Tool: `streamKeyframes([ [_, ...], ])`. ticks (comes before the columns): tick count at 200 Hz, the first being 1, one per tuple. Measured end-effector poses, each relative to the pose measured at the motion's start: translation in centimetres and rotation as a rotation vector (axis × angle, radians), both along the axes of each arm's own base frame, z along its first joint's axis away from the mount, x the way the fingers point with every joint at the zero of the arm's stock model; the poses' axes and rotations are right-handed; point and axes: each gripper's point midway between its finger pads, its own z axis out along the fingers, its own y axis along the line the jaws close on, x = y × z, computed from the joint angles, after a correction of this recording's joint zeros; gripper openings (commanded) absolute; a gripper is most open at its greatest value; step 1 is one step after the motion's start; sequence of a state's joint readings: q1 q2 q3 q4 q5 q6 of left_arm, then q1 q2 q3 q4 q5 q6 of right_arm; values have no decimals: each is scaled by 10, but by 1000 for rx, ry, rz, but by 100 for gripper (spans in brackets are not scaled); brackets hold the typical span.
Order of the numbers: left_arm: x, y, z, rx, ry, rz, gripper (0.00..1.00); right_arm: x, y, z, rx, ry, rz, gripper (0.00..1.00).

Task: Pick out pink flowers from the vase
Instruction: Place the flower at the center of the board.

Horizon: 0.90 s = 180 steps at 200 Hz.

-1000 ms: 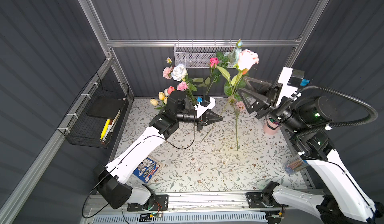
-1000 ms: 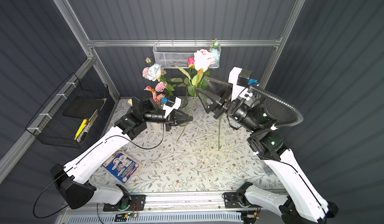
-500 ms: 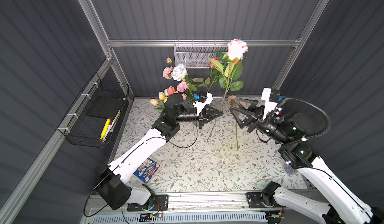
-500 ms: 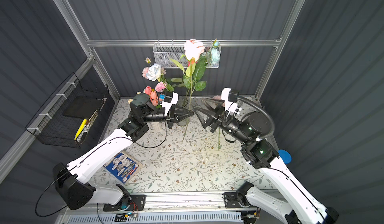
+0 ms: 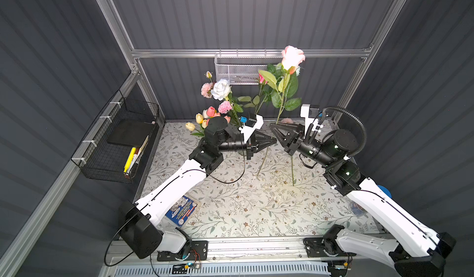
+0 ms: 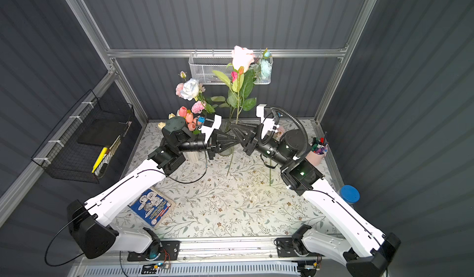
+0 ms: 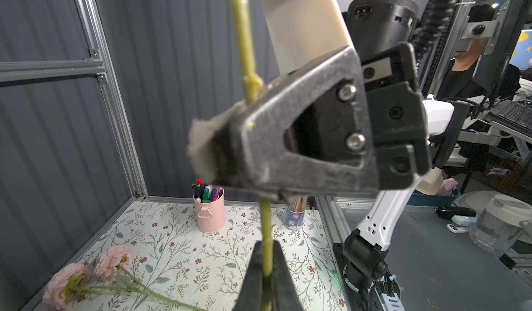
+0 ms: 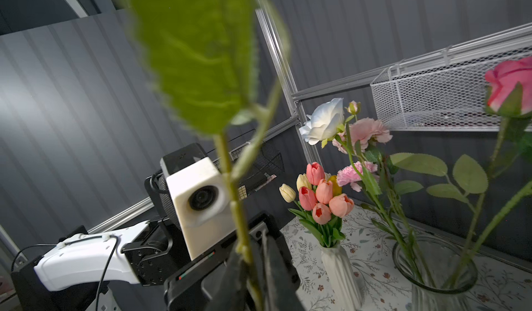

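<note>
The jaws of the left gripper are seen shut on the green stem of a pale pink rose. The jaws of the right gripper are closing on the same stem just above them. The rose is held upright over the table, outside both vases.

By the back wall, a magenta rose, a white rose and pink ruffled blooms are held in a glass vase. Just beside it, salmon tulips and cream tulips are held in a white ribbed vase.

Two pale pink flowers are laid on the table near a pink tin of markers. A mesh basket is hung on the back rail. A black wire basket with a yellow marker is hung on the side wall. A booklet is partly covered by the left arm.
</note>
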<state>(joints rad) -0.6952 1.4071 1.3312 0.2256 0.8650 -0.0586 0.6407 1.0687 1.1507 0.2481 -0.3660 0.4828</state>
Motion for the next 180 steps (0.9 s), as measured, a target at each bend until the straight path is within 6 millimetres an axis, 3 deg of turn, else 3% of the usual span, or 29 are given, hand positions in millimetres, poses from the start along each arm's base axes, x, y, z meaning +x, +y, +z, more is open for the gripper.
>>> streamKeyframes([
  [5, 1, 0, 0, 1, 6, 4, 0, 1, -1, 0, -2, -6, -8, 0],
  [11, 1, -1, -1, 3, 10, 4, 11, 2, -2, -1, -4, -12, -16, 0],
  [19, 1, -1, -3, 6, 13, -1, 37, 3, -4, -2, -5, -16, -30, 0],
  [31, 1, -1, -4, 9, 16, 0, 65, 6, -8, -6, -8, -16, -63, 0],
  [43, 2, -1, -7, 19, 28, 6, 76, 10, -14, -9, -14, -19, -101, 0],
  [63, 6, 0, -23, 51, 59, 36, 82, 16, -31, -19, -19, -6, -177, 0],
  [87, 7, 11, -55, 121, 107, 119, 84, 39, -68, -45, -50, 46, -325, 0],
  [106, 8, 29, -73, 170, 108, 224, 83, 69, -105, -76, -98, 164, -470, 0],
  [144, -2, 72, -83, 178, 29, 410, 86, 126, -183, -159, -168, 476, -721, 0],
  [159, -2, 81, -88, 184, 4, 457, 86, 144, -188, -192, -246, 583, -734, 0],
  [180, 2, 87, -104, 219, -6, 494, 86, 183, -176, -230, -387, 729, -673, 0],
])
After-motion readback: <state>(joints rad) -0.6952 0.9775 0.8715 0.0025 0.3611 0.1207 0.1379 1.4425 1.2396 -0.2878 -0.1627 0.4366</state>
